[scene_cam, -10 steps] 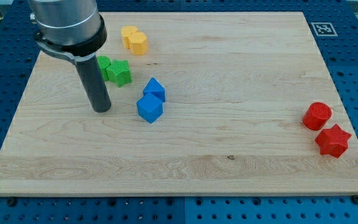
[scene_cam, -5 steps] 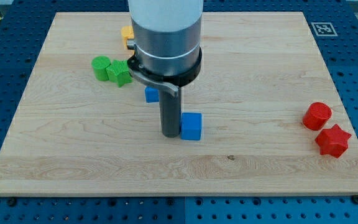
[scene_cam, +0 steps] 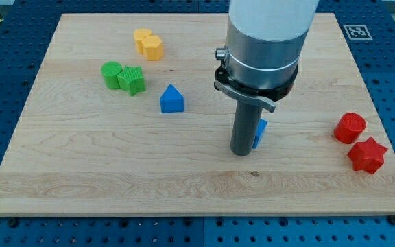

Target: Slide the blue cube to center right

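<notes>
The blue cube (scene_cam: pixel 260 132) lies right of the board's middle, mostly hidden behind my rod; only a sliver of it shows on the rod's right side. My tip (scene_cam: pixel 241 153) rests on the board just left of the cube, touching or nearly touching it. A second blue block with a pointed top (scene_cam: pixel 172 99) stands alone left of centre.
A red cylinder (scene_cam: pixel 350 127) and a red star (scene_cam: pixel 367 154) sit near the right edge. A green cylinder (scene_cam: pixel 111 72) and a green ridged block (scene_cam: pixel 132 79) sit at upper left, with two yellow blocks (scene_cam: pixel 147 43) above them. The wooden board (scene_cam: pixel 115 178) lies on a blue pegboard.
My rod has swept from the board's left to right of centre, pushing the blue cube rightward away from the pointed blue block. The other blocks stayed put.
</notes>
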You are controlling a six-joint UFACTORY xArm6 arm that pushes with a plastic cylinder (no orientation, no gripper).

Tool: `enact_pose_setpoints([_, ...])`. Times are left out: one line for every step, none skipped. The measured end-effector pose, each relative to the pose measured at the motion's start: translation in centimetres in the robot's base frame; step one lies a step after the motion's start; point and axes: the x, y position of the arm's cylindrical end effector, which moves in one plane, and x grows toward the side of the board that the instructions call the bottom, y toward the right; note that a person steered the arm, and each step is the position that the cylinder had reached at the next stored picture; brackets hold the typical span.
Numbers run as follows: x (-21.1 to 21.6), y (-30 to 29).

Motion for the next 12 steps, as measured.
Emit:
enact_pose_setpoints([-1.0,-0.1])
enact_pose_setpoints([-2.3,0.0])
enact_pose_setpoints([-3.0,1.1])
enact_pose_setpoints([-4.1,2.7])
enact_pose_setpoints([-6.5,3.5])
enact_pose_setpoints([-7.8,4.4])
enact_pose_setpoints([-7.8,6.5])
enact_pose_setpoints([-7.9,9.0])
enact_pose_setpoints([-8.7,10.0])
enact_pose_setpoints([-9.0,10.4])
enact_pose_setpoints([-9.0,11.1])
enact_pose_setpoints([-9.0,11.9])
